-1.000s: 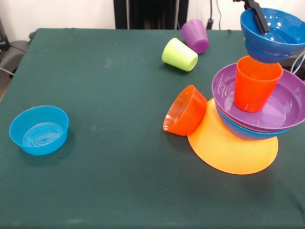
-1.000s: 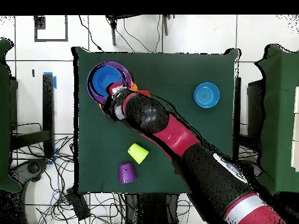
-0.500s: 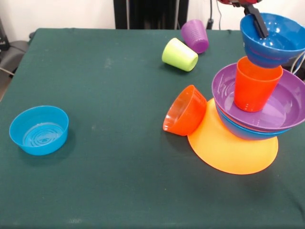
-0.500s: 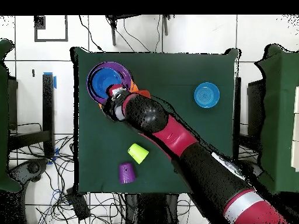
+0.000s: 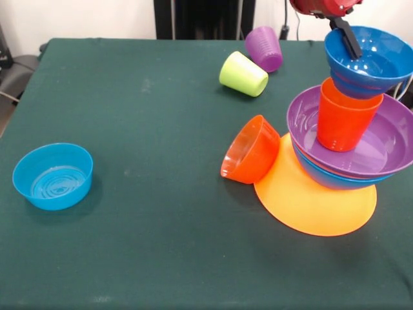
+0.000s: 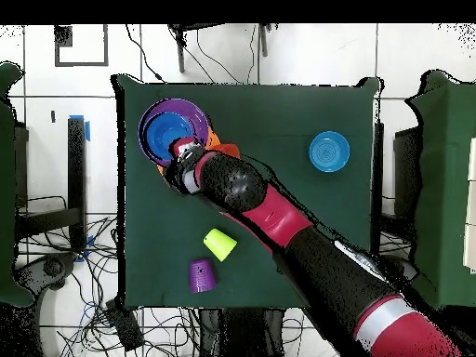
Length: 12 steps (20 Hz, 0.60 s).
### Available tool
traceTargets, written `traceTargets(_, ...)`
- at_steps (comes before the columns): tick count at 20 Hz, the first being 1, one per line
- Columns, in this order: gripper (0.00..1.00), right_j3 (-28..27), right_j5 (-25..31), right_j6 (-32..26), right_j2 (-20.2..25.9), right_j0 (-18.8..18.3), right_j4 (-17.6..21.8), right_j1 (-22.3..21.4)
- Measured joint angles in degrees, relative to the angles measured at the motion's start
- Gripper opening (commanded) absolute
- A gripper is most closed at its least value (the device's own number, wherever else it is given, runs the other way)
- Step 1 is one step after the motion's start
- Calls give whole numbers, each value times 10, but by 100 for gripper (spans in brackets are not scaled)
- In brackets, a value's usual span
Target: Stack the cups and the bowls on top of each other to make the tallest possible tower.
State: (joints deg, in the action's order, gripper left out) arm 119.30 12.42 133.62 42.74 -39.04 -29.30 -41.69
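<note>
The tower stands at the right in the front view: an upturned orange-yellow bowl (image 5: 310, 206), a blue bowl (image 5: 326, 177), a purple bowl (image 5: 387, 145) and an upright orange cup (image 5: 345, 116) inside the purple one. A dark blue bowl (image 5: 374, 61) is held just above the orange cup's mouth. My gripper (image 5: 352, 44) is shut on that bowl's far rim, with one finger (image 5: 348, 35) showing inside it. From overhead, the gripper (image 6: 183, 149) sits at the edge of the dark blue bowl (image 6: 165, 125).
A small orange bowl (image 5: 250, 150) lies on its side against the orange-yellow bowl. A lime green cup (image 5: 243, 73) and a purple cup (image 5: 264, 48) lie tipped over behind it. A light blue bowl (image 5: 53, 175) stands upright far left.
The dark blue bowl came down a little, still tilted and hovering over the orange cup's rim, my gripper descending with it.
</note>
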Motion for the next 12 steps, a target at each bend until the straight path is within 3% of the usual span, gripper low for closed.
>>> traceTargets(12,0,-19,0,0,-21,0,17,2)
